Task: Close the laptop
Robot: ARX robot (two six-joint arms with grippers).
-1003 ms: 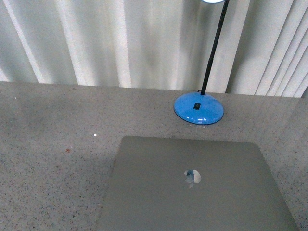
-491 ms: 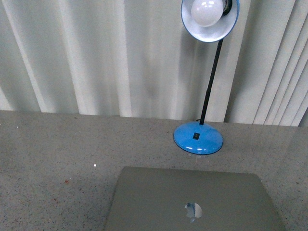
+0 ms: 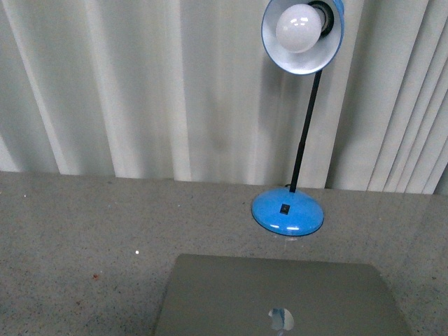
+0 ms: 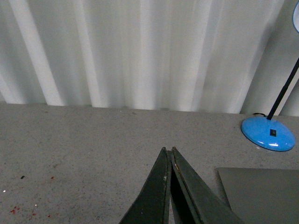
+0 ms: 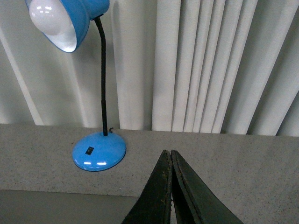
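Observation:
The laptop [image 3: 280, 297] lies with its grey-silver lid flat and facing up at the bottom of the front view, its shiny apple logo [image 3: 281, 318] showing. No keys or screen show. A corner of it shows in the left wrist view [image 4: 261, 193] and an edge in the right wrist view [image 5: 65, 207]. Neither arm shows in the front view. My left gripper [image 4: 167, 150] is shut and empty above bare table, to the laptop's left. My right gripper [image 5: 167, 152] is shut and empty above the table at the laptop's right side.
A blue desk lamp stands behind the laptop, its base [image 3: 288, 213] on the speckled grey table [image 3: 84, 231] and its shade with a white bulb [image 3: 302, 31] above. The base also shows in both wrist views [image 4: 268, 133] [image 5: 99, 151]. White pleated curtains [image 3: 140, 84] hang behind the table.
The front view has tilted upward: the laptop lid slid down to the bottom of the picture and the lamp's shade and bulb came fully into view.

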